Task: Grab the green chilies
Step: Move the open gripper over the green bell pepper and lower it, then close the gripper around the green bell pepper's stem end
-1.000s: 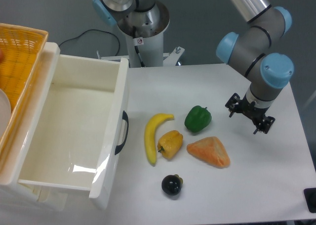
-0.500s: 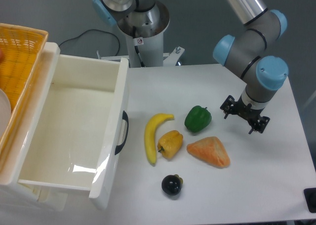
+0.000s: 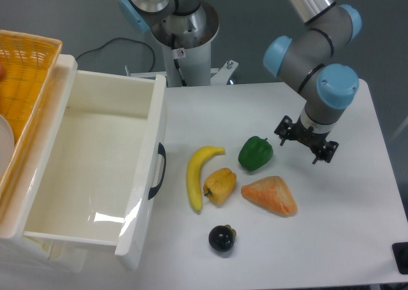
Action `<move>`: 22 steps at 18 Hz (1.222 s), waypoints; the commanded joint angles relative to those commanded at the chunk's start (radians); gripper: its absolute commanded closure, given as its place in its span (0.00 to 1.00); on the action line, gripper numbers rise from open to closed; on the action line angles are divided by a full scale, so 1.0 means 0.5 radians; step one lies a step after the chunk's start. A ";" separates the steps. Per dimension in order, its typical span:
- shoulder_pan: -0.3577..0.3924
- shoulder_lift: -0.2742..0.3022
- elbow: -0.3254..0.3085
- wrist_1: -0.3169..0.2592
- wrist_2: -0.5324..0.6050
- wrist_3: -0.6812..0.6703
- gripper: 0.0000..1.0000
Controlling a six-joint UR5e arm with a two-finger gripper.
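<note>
The green chilies (image 3: 255,153), a glossy dark-green pepper-shaped toy, rest on the white table (image 3: 357,226) near its middle. My gripper (image 3: 305,145) hangs to the right of them, a short gap away, above the table. Its two dark fingers stand apart with nothing between them, so it is open. No part of the green chilies is covered.
A yellow pepper (image 3: 220,185) and a banana (image 3: 199,175) lie left of and below the chilies. An orange wedge (image 3: 271,195) lies just below them, a small black fruit (image 3: 222,238) nearer the front. A white open drawer (image 3: 95,169) and a yellow basket (image 3: 22,86) fill the left side.
The gripper has moved left across the table toward the green chilies, staying open. The objects on the table have not moved.
</note>
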 joint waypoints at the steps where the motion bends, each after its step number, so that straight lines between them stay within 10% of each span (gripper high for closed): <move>1: -0.015 0.009 -0.022 0.000 0.000 -0.034 0.00; 22: -0.135 0.049 -0.218 0.027 0.006 -0.153 0.00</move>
